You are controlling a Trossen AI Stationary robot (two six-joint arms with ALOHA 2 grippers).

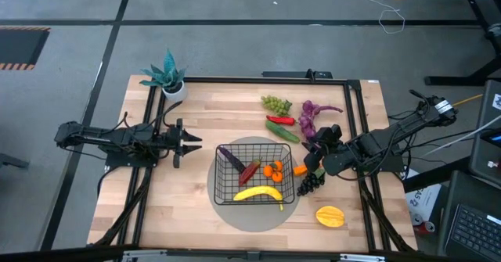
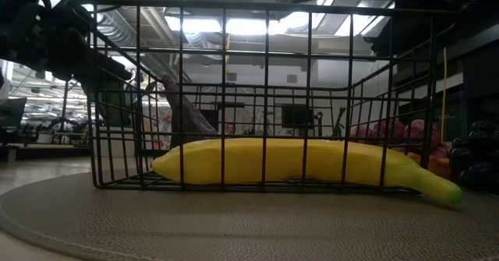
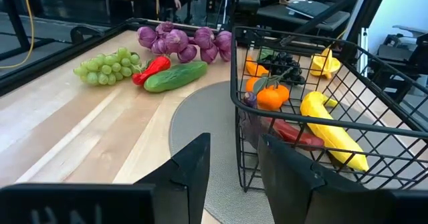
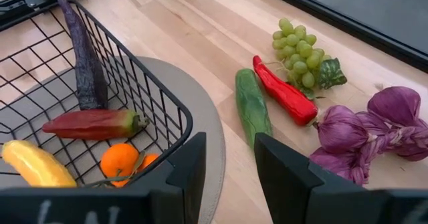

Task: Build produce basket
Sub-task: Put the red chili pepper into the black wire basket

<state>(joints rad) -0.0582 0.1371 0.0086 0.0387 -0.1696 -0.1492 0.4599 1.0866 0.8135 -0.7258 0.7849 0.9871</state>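
The black wire basket (image 1: 287, 157) stands on a round grey mat (image 1: 235, 215) at mid-table. A purple eggplant (image 4: 85, 63), a red pepper (image 4: 93, 124), oranges (image 4: 120, 160) and a yellow banana (image 2: 296, 164) lie in it. Green grapes (image 4: 301, 57), a red chili (image 4: 284, 93), a cucumber (image 4: 253, 107) and purple onions (image 4: 374, 127) lie on the wood behind its right side. Dark grapes (image 1: 310, 182), a carrot (image 1: 300, 169) and a starfruit (image 1: 330, 215) lie to its right. My left gripper (image 3: 234, 150) is open, level, left of the basket. My right gripper (image 4: 231, 150) is open just right of the basket's far right corner, slanting down.
A teal potted plant (image 1: 166, 78) stands at the far left corner. A black frame rail (image 1: 258, 80) runs around the tabletop. Bare wood lies left of the mat and along the near edge.
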